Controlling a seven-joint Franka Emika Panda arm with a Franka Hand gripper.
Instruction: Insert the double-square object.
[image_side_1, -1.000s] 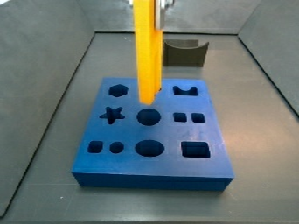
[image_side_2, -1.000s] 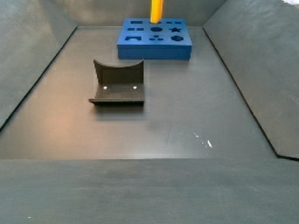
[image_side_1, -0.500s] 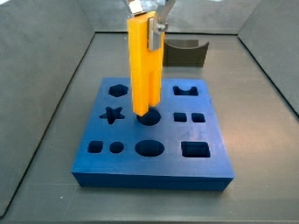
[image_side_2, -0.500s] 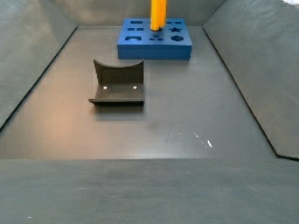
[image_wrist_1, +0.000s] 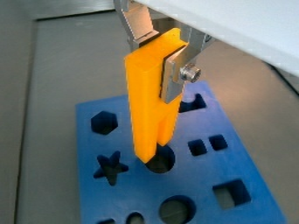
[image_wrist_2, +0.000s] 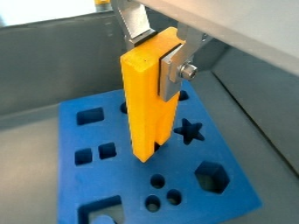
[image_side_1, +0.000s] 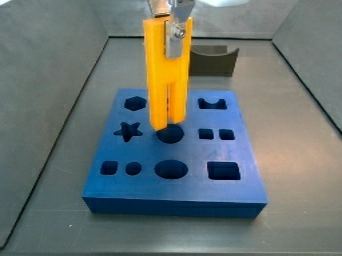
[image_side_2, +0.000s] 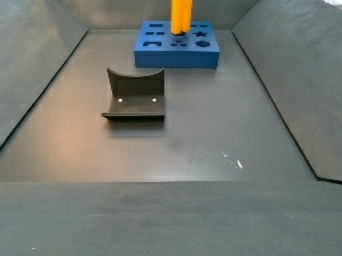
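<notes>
The blue block sits at twelve o'clock on the floor, far end of the grey tray, with the fixture well apart from it nearer the middle. Standing upright over the block's centre is the double-square object, its lower end at the round hole. Since half a second ago it has turned, so its slot now shows in a side view. The gripper is clamped on the bar's upper end, silver fingers pressed against its sides.
</notes>
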